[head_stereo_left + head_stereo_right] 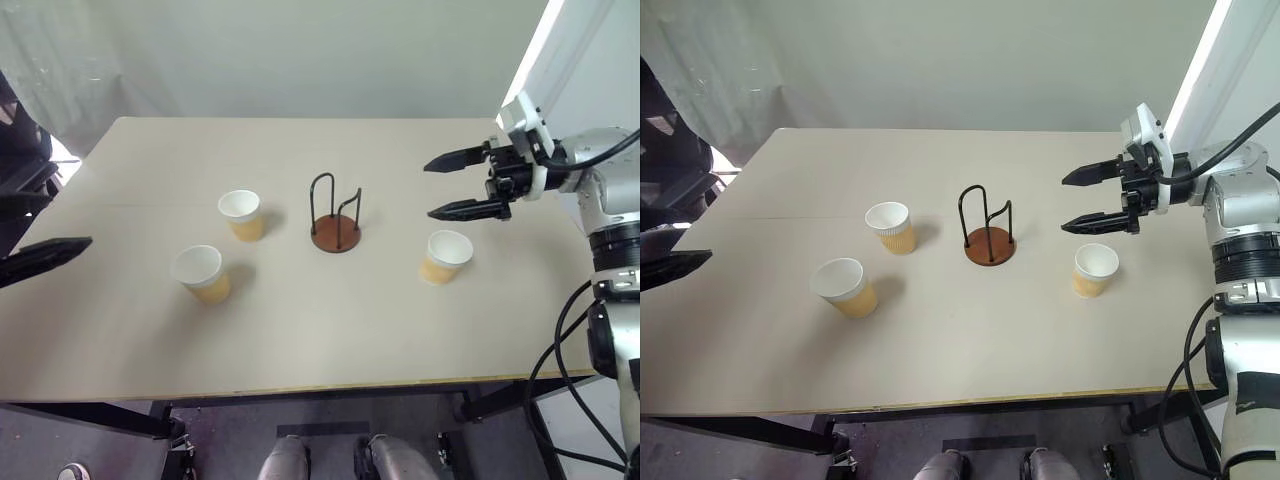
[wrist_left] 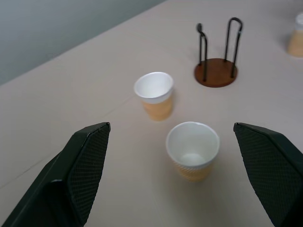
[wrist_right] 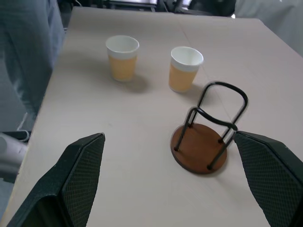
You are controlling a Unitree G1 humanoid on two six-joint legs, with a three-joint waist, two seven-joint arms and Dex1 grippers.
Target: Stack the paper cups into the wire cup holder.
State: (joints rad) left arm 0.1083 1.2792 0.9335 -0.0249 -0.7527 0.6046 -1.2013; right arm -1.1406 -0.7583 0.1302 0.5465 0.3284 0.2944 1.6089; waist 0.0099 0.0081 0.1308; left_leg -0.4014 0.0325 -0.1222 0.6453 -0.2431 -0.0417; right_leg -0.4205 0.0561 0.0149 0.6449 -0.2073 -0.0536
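With both the right pincer (image 1: 1074, 202) and left pincer (image 2: 173, 142) held wide and empty, no paper cups (image 1: 240, 214) are yet stacked in the mid-desk wire cup holder (image 1: 335, 213), so a first grasp is judged needed.

a pale table (image 1: 330, 340) carries three upright cups (image 1: 240, 214) (image 1: 202, 273) (image 1: 445, 256) and a wire holder (image 1: 336, 216) between them.
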